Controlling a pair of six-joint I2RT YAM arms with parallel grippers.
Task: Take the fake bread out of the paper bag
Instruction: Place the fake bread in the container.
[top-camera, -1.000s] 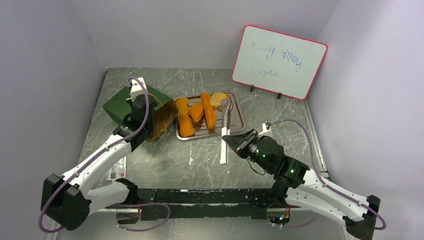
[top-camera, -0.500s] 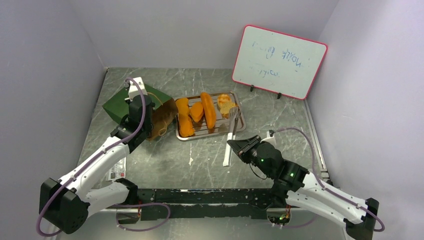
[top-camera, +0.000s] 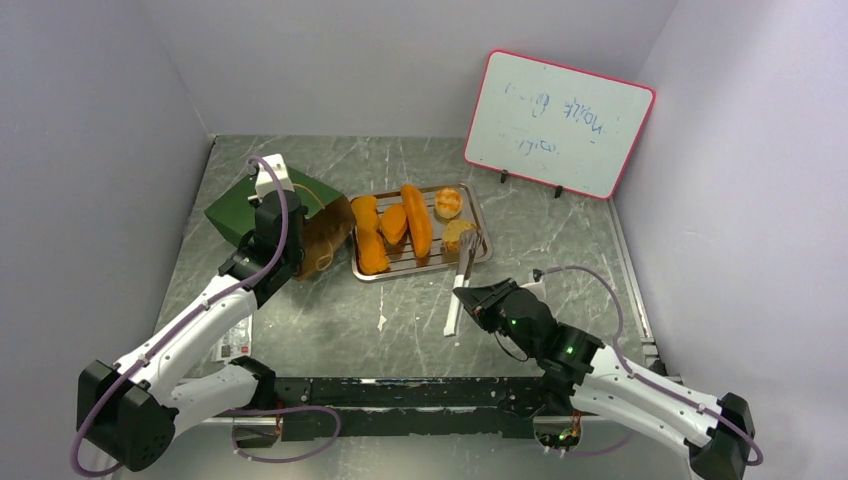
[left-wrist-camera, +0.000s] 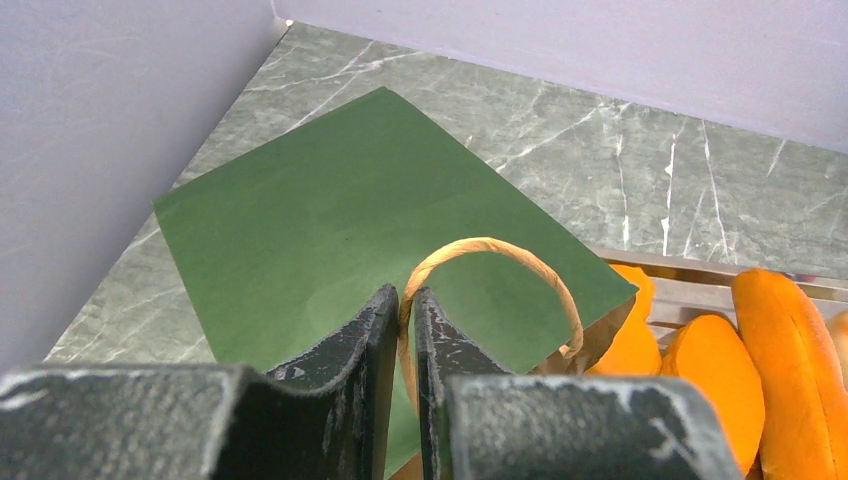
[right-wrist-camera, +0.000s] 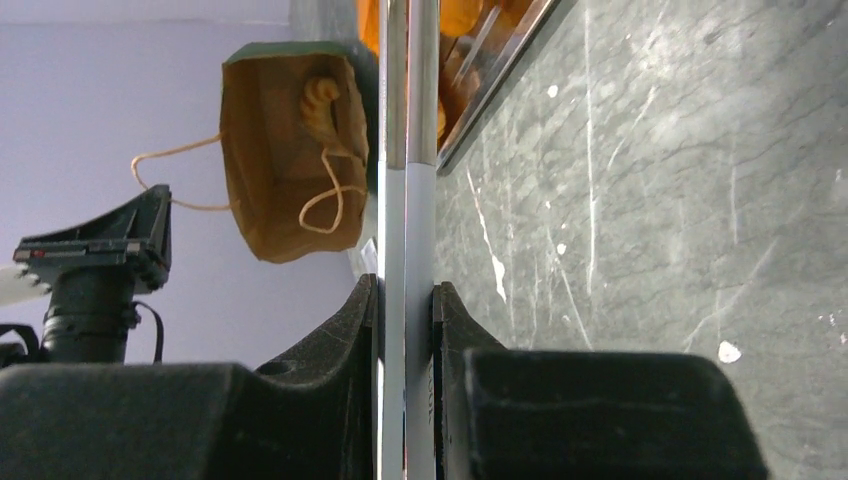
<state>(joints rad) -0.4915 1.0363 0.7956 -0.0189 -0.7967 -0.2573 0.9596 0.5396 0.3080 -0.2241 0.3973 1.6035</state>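
The paper bag (top-camera: 240, 208) lies on its side at the left, green side up, its brown mouth facing the tray. My left gripper (top-camera: 283, 207) is shut on the bag's tan cord handle (left-wrist-camera: 405, 305) above the green side (left-wrist-camera: 370, 200). Fake bread lies on the metal tray (top-camera: 482, 240): two long loaves (top-camera: 369, 238), an oval roll (top-camera: 393, 223) and two round buns (top-camera: 450, 202). My right gripper (top-camera: 467, 298) is shut on the metal tongs (top-camera: 463, 275) near the tray's front edge. In the right wrist view the bag's open mouth (right-wrist-camera: 285, 180) shows left of the tongs, and a pale twisted shape (right-wrist-camera: 320, 105) lies inside.
A whiteboard (top-camera: 558, 122) with a red rim stands at the back right. A small printed card (top-camera: 233, 342) lies by the left arm. Purple walls close in the table on the left, back and right.
My right gripper has lowered the tongs. Two round buns now lie apart at the tray's right end. The left gripper has barely moved.
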